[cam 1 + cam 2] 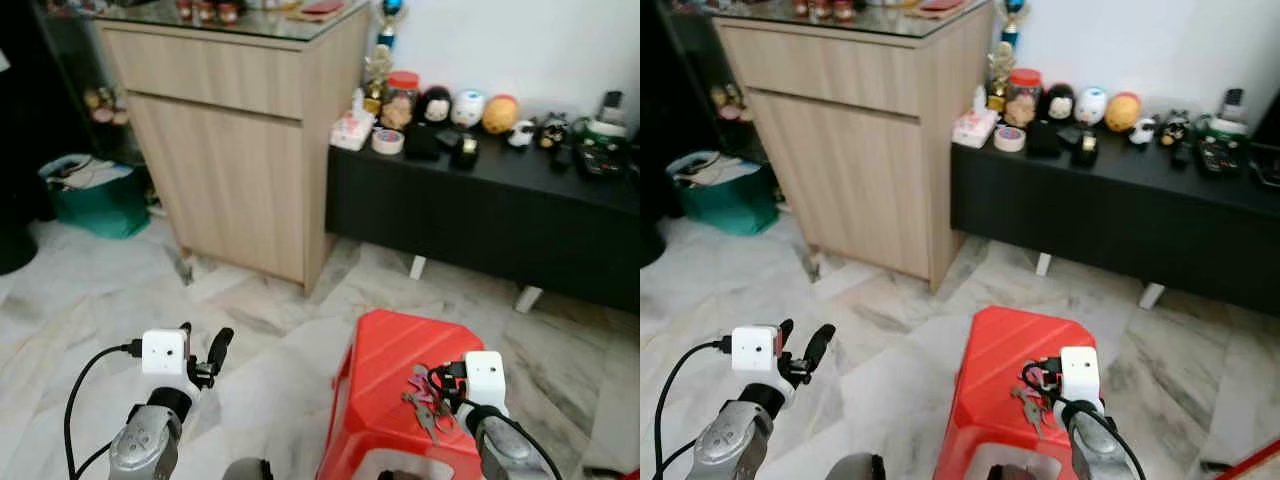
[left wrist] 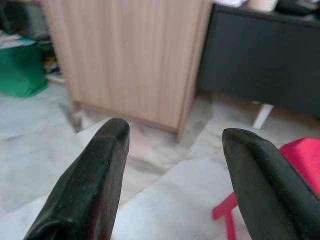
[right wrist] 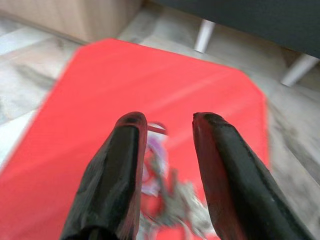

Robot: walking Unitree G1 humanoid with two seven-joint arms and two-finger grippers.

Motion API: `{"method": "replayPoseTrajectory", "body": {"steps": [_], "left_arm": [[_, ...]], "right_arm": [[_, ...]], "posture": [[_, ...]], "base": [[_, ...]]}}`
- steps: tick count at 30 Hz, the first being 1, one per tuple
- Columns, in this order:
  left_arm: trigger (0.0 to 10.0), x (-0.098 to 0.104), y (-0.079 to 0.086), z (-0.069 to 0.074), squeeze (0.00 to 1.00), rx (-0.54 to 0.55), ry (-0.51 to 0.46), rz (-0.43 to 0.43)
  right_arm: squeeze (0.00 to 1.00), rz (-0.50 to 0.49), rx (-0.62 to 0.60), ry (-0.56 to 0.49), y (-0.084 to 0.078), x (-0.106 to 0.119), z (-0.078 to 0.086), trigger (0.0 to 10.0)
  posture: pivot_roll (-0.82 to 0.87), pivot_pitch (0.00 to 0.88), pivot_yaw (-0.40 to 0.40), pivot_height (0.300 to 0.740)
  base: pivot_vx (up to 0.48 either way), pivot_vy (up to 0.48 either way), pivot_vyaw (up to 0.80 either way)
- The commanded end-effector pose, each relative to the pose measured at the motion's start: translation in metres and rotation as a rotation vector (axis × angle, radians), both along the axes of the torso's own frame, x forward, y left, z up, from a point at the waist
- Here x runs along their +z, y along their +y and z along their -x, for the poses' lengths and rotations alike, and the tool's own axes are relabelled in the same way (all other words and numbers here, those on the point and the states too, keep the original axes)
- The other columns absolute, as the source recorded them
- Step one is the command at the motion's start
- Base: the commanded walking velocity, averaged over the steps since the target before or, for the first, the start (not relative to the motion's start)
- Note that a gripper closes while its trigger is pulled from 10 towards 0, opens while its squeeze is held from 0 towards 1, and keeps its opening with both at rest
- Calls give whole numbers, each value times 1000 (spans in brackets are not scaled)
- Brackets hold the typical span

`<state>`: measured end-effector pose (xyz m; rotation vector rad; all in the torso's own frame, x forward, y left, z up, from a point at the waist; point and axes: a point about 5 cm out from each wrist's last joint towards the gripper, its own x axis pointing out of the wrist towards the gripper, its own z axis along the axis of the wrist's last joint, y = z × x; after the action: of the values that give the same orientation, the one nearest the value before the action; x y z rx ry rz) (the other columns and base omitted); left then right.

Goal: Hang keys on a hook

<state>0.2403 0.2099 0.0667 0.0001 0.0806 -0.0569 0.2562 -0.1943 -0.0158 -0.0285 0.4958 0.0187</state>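
Left eye view, reading left to right: the left gripper (image 1: 203,352) hovers over the marble floor at about eight o'clock, fingers spread wide and holding nothing. The keys (image 1: 422,400) lie on the red stool (image 1: 385,370) at five o'clock, their long axis running roughly away from the robot. The right gripper (image 3: 167,125), clearly nearer, hangs just above them, fingers moderately parted, not yet closed.
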Motion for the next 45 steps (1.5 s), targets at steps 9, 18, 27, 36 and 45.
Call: {"method": "replayPoseTrajectory", "body": {"steps": [9, 18, 27, 36, 45], "left_arm": [[10000, -2, -1, 2, 0, -3, 2, -5], [10000, -1, -1, 2, 0, -1, -1, -1], [10000, 0, -2, 2, 0, -6, -8, -6], [10000, -2, -3, 4, 0, -5, 3, -6], [10000, -2, -3, 1, 0, -7, 6, -7]], "right_arm": [[0, 9, -26, 11, -6, -4, 5, 10000], [0, 3, -24, 4, -1, -3, 3, 10000], [0, 9, -28, 9, -2, -5, 4, 10000], [0, 92, 152, 155, -3, -18, 10, 10000], [1000, 150, 344, 285, 0, -24, 10, 10000]], "posture": [[75, 0, -64, 631], [81, 0, -69, 631], [81, 0, -71, 631], [75, 0, -68, 631], [89, 0, -73, 631]], "base": [[100, 0, 0], [346, 0, 0], [141, 0, 0], [0, 0, 0], [0, 0, 0]]}}
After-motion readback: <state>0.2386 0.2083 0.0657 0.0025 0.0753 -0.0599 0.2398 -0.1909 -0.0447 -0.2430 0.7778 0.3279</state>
